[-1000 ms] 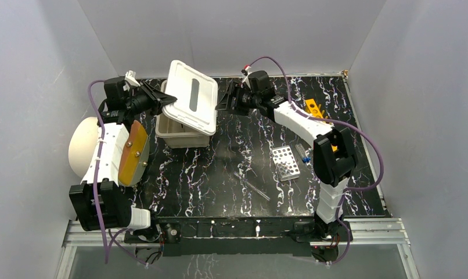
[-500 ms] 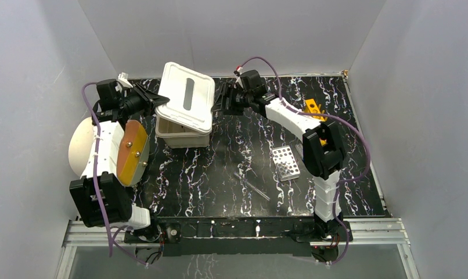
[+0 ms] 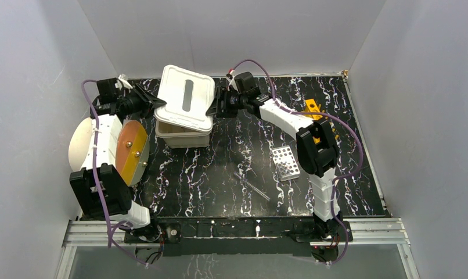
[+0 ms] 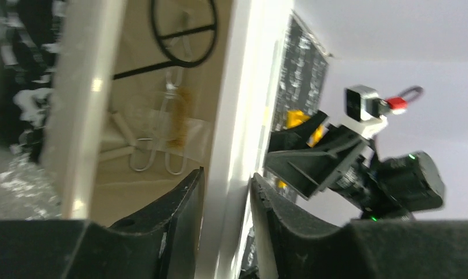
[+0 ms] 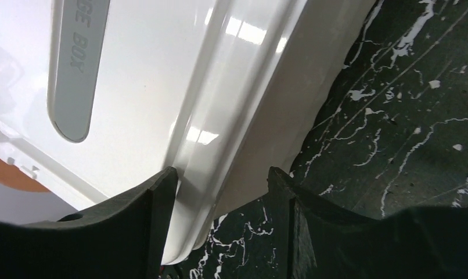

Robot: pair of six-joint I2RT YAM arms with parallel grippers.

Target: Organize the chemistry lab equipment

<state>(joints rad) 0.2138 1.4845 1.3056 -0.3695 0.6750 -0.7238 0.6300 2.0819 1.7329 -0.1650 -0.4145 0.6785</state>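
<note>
A white lid [image 3: 185,96] is held tilted over the cream storage box [image 3: 182,135] at the back left. My left gripper [image 3: 156,103] is shut on the lid's left edge [image 4: 231,116], which fills the gap between its fingers [image 4: 179,221]. My right gripper [image 3: 215,104] straddles the lid's right edge [image 5: 220,116] with its jaws open; the lid touches only one finger. Inside the box, the left wrist view shows wire tongs [image 4: 159,157]. On the table lie a silver perforated rack [image 3: 285,162], a glass rod [image 3: 252,186] and a yellow tube rack [image 3: 315,107], partly hidden by the right arm.
A big cream cylinder [image 3: 79,145] with an amber end disc [image 3: 131,152] lies at the left edge, close beside my left arm. Grey walls close off the back and both sides. The right arm reaches diagonally across the back right of the black marbled table [image 3: 220,168].
The lid has come down from a steep tilt but is still held tilted over the box. Both grippers moved left and down with it; the left jaws have eased slightly.
</note>
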